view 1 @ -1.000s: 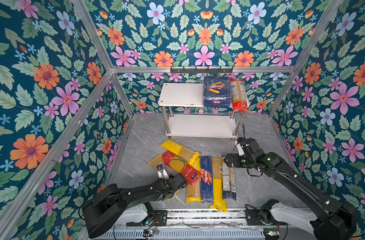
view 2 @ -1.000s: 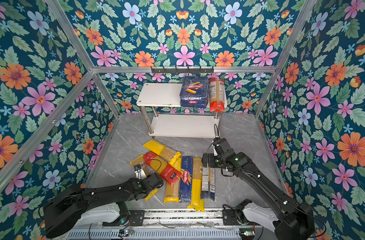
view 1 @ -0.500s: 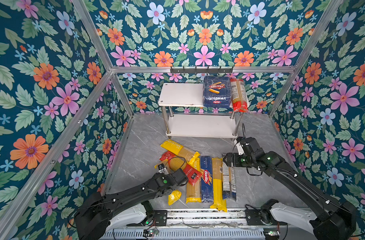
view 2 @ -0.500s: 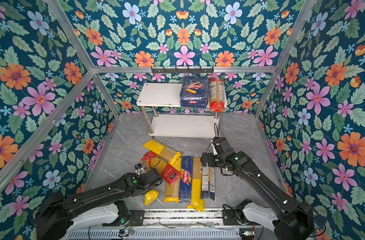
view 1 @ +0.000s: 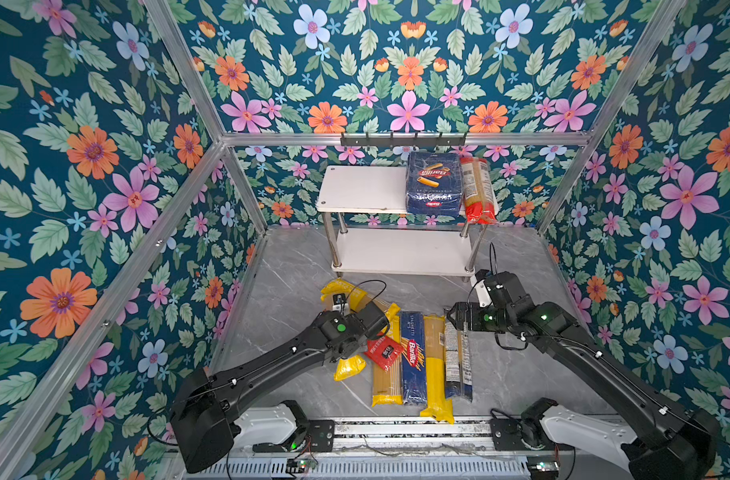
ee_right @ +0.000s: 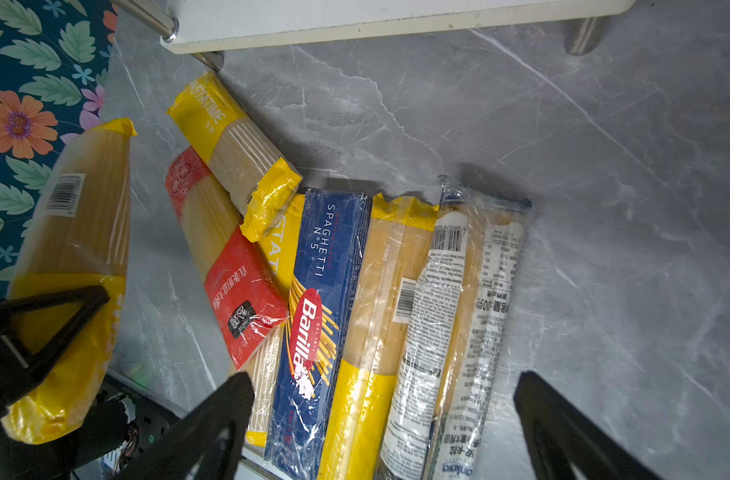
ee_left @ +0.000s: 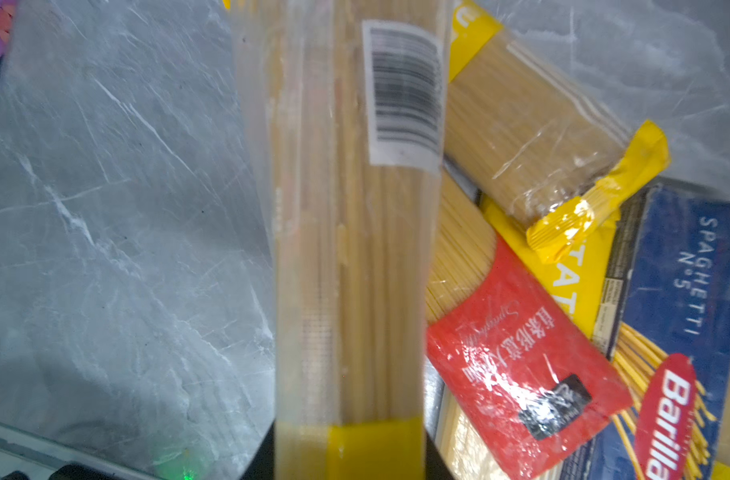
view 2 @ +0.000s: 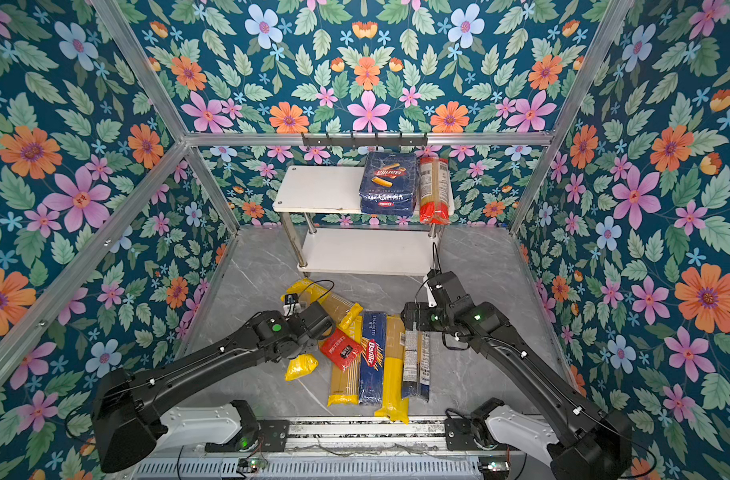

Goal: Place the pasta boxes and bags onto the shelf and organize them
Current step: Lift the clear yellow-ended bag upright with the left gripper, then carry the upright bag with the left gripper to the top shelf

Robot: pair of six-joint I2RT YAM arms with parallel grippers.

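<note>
- Grey marble tabletop (view 1: 288, 266) is carrying everything; a floral wall is standing behind it.
- Small two-tier shelf of white boards on shiny metal posts (view 1: 363, 189) is standing at the back; its lower board is lying bare.
- Wide dark-blue Barilla rigatoni pack (view 1: 433, 183) is lying on the right half of the top board, touching a clear spaghetti bag with a red end (view 1: 475, 191) at the board's right edge.
- Left gripper (view 1: 352, 352) is clamping the yellow end of a long clear spaghetti bag (ee_left: 355, 249), holding it tilted, just left of the pile.
- Right gripper (ee_right: 384, 378) is hovering with jaws spread wide over a clear bag with dark ends (view 1: 459, 361), gripping nothing.
- Narrow blue Barilla spaghetti box (view 1: 413, 357) is lying in the front row, between yellow-ended bags.
- Red-ended bag (view 1: 382, 351) and a yellow PASTATIME bag (view 1: 367, 299) are lying slanted across the row's left side.
</note>
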